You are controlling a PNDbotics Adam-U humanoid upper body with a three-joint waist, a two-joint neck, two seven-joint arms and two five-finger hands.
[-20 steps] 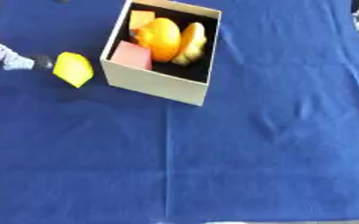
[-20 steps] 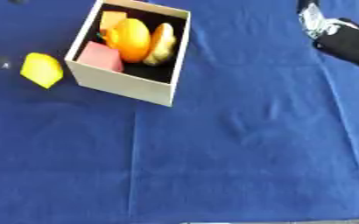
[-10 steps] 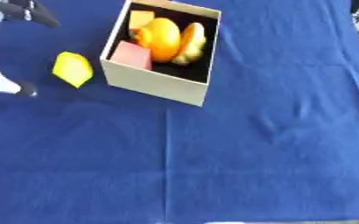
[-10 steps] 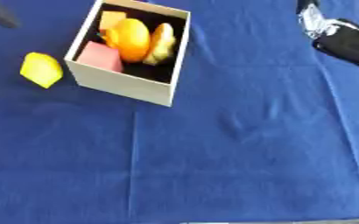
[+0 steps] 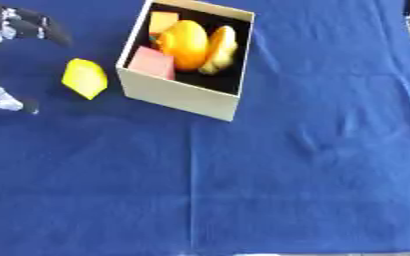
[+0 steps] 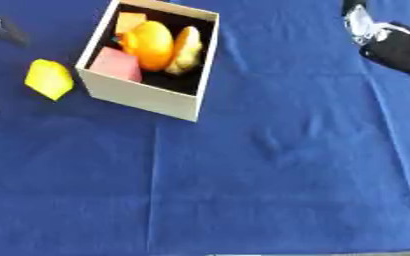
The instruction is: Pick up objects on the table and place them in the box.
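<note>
While the blue tabletop [image 5: 287, 175] holds everything:
Left hand [image 5: 16, 30]: far left edge, fingers spread wide, holding nothing
Yellow block [image 5: 84, 78]: on cloth, just left of box
Box [image 5: 178, 97]: holds orange, pink and yellow items
Right hand [image 6: 392, 42]: top right, fingers' state unclear

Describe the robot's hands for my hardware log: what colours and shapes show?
The left hand shows at the left edge as black finger segments with silver-white joints; another black-and-silver fingertip pokes in lower down. The right hand at the upper right corner is a bulky black shape with a silver-white patch. No cables or markings can be made out.
</note>
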